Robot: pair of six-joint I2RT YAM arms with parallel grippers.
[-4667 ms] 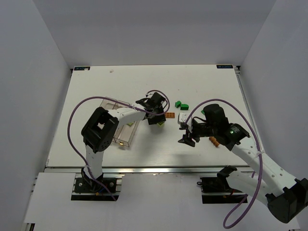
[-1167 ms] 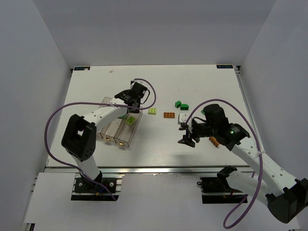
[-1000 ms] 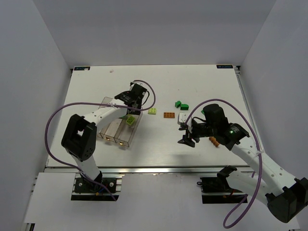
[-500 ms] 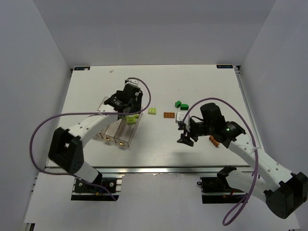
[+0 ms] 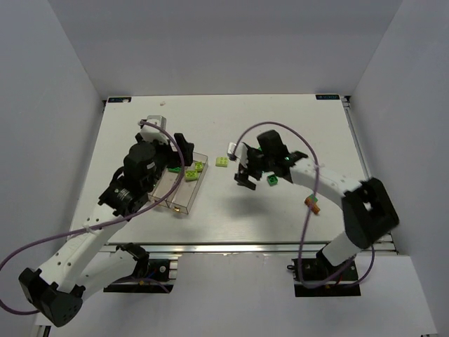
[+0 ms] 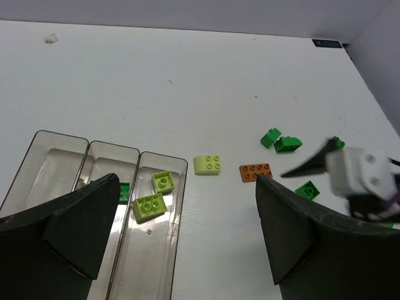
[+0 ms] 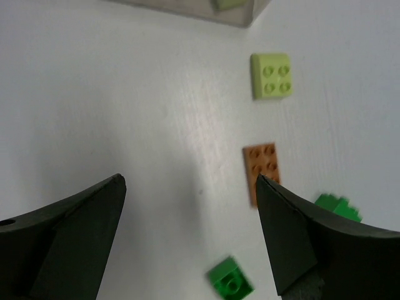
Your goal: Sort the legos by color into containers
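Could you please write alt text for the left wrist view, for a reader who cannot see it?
Three joined clear bins sit at lower left; the rightmost holds two lime bricks. On the white table beyond lie a loose lime brick, an orange plate and several dark green bricks.

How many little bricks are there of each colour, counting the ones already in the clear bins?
Lime bricks: 3
Dark green bricks: 6 (one half hidden in a bin)
Orange bricks: 2
Total: 11
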